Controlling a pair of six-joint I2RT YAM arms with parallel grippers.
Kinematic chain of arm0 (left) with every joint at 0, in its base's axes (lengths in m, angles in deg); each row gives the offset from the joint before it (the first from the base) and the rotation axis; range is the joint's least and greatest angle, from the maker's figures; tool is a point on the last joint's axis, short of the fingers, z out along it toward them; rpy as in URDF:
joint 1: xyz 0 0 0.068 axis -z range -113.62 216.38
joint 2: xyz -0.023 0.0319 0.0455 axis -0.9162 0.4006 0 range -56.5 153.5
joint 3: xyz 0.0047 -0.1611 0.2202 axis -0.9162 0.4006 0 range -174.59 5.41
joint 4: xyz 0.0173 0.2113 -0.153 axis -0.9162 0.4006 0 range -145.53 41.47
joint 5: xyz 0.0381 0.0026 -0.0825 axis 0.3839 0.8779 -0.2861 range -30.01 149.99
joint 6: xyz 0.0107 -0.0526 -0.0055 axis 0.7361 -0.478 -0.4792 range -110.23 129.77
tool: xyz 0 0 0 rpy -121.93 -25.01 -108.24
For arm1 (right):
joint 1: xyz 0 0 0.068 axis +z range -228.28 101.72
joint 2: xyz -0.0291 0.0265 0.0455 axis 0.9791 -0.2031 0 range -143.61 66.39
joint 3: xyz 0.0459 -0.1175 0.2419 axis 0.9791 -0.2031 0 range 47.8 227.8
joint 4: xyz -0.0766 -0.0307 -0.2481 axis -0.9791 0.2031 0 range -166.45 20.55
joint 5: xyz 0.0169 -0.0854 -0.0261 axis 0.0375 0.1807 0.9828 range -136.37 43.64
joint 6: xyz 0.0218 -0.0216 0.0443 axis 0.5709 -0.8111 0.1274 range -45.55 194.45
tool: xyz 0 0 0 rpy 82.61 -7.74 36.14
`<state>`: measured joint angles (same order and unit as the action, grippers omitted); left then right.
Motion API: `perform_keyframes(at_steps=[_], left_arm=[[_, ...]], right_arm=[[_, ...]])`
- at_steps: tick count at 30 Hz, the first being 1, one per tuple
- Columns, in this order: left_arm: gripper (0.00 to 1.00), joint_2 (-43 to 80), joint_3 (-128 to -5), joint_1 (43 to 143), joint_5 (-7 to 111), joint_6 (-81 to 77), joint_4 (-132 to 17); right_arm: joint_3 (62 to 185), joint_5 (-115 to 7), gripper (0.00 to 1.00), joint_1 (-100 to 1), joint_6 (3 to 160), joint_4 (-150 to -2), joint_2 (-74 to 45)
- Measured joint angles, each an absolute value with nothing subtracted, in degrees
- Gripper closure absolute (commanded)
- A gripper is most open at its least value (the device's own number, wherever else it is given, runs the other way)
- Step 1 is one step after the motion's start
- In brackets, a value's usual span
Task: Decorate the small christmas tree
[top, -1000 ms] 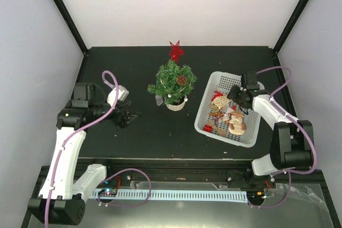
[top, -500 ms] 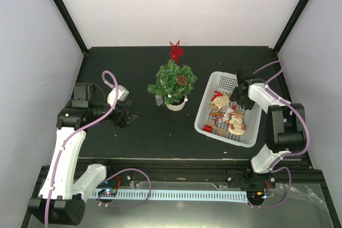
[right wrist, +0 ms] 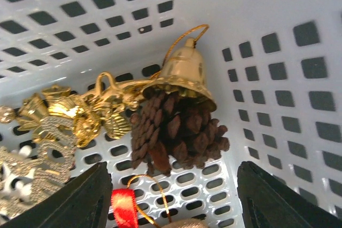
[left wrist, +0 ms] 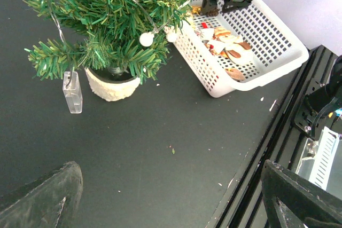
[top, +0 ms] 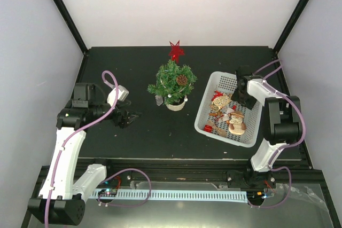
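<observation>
left arm (top: 64, 148): elbow kinked out to left side, forearm aimed toward centre. left gripper (top: 131, 116) sits high, roughly level, jaws wide apart, nothing in them. right arm (top: 282, 126): folded up tight, elbow high, wrist tipped down. right gripper (top: 241, 95) jaws spread too, fingers (right wrist: 80, 201) not pinching anything.

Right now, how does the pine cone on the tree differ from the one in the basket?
The tree's pine cone sits up in the branches of the small christmas tree; the basket's pine cone lies loose in the white basket. A gold bell rests against the basket's pine cone; the tree's pine cone has none. The open right end effector brackets the basket's pine cone; no end effector is at the tree's pine cone. Both are brown.
</observation>
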<state>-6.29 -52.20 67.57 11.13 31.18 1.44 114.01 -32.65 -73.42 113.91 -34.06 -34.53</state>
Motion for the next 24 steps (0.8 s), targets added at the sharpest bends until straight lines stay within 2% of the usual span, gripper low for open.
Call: perform_keyframes(at_steps=[9,17,24], left_arm=[[0.09,-6.64,-52.20,67.57,11.13,31.20,1.42],[0.09,-6.75,-52.18,67.57,11.13,31.20,1.42],[0.09,-6.72,-52.18,67.57,11.13,31.20,1.44]], right_arm=[[114.67,-30.90,0.41,-74.84,115.90,-32.44,-36.63],[114.45,-32.06,0.57,-77.48,116.58,-34.28,-37.70],[114.23,-32.30,0.62,-77.72,116.32,-35.59,-36.91]])
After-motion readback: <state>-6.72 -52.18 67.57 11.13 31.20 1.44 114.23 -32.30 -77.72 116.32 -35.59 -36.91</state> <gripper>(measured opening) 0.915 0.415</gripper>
